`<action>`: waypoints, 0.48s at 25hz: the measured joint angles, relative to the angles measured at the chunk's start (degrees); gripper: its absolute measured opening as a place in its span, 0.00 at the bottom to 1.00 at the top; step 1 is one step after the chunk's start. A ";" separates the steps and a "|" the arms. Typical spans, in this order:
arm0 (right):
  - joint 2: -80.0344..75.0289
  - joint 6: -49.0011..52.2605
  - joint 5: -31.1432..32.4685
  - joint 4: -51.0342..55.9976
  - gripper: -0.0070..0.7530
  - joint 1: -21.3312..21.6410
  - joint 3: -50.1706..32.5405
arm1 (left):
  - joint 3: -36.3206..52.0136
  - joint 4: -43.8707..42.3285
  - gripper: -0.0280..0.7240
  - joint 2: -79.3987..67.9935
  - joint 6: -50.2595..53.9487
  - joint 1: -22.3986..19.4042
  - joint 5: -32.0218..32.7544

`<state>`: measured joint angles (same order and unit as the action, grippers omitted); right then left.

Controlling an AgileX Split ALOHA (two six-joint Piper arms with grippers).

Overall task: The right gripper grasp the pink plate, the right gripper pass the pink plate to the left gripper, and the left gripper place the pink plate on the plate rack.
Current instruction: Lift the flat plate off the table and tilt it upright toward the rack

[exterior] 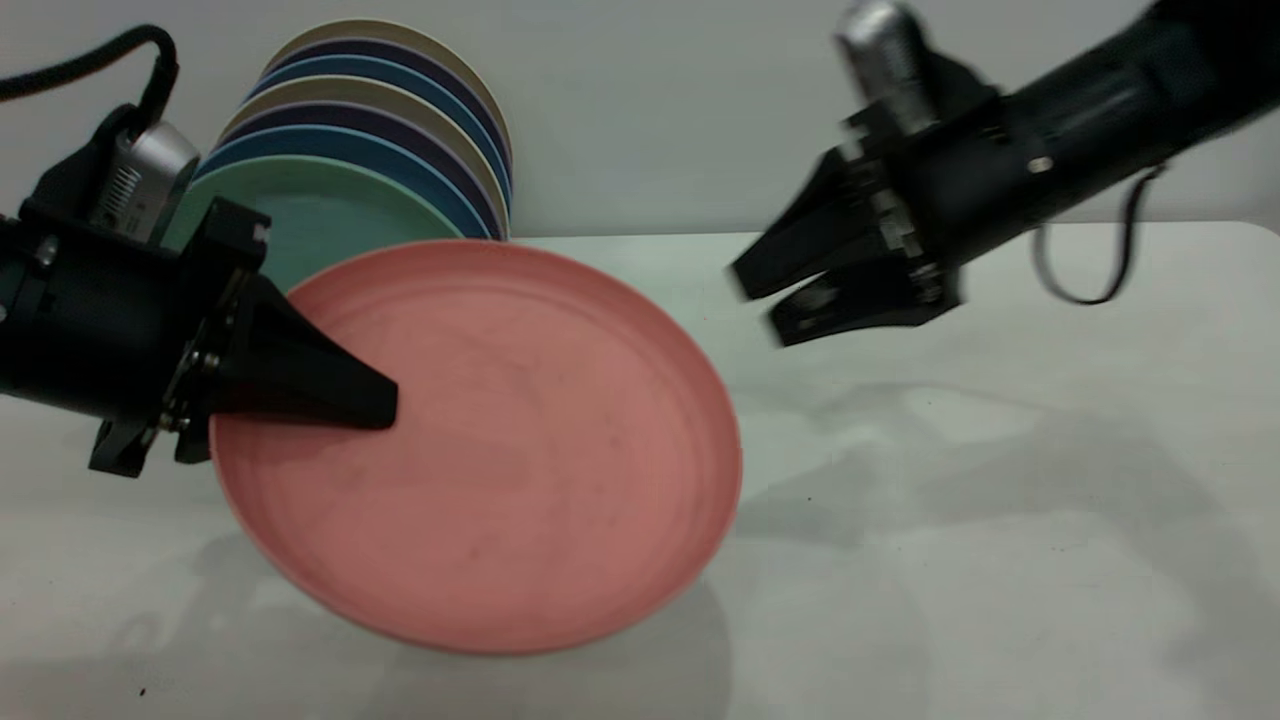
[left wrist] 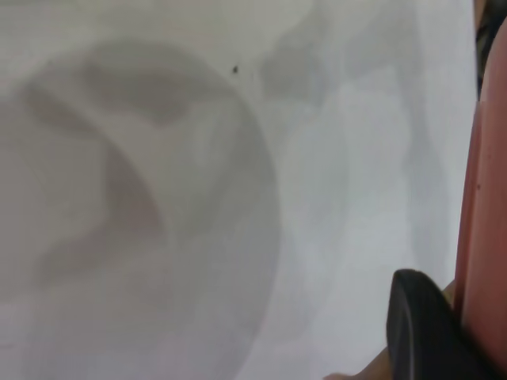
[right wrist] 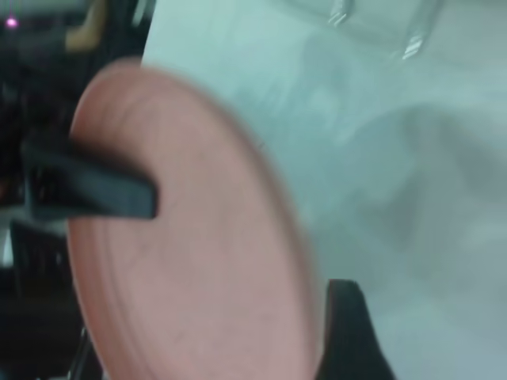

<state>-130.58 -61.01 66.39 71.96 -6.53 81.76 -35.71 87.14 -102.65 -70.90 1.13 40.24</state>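
Exterior view shows the left gripper [exterior: 350, 400] clamped on the near-left rim of the pink plate [exterior: 500, 450], one black finger lying across the plate's upper face and the other hidden beneath, so the plate hangs tilted above the table [exterior: 1000, 500] with its face turned toward the camera. That one-edge hold likely leaves the opposite rim free to be steered edge-first into a slot, though the plate rack itself is hidden behind the plates standing in it. The right gripper [exterior: 765, 300] hovers clear of the plate, up and to the right, its two fingers spread apart and holding nothing; the handover looks done, and only the placing remains. Behind the left arm a row of plates [exterior: 400, 130] stands on edge, overlapping: a teal-green plate [exterior: 320, 215] in front, then alternating blue, dark and cream rims, roughly seven in all, though the overlap makes that uncertain. One pink plate and two grippers are visible.
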 joint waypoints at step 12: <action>0.81 13.44 0.00 -20.62 0.68 14.80 0.00 | -12.92 -28.30 0.20 11.41 7.29 0.00 1.02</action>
<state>-129.77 -47.57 66.39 51.34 8.27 81.76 -48.64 58.85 -91.24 -63.60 1.13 41.26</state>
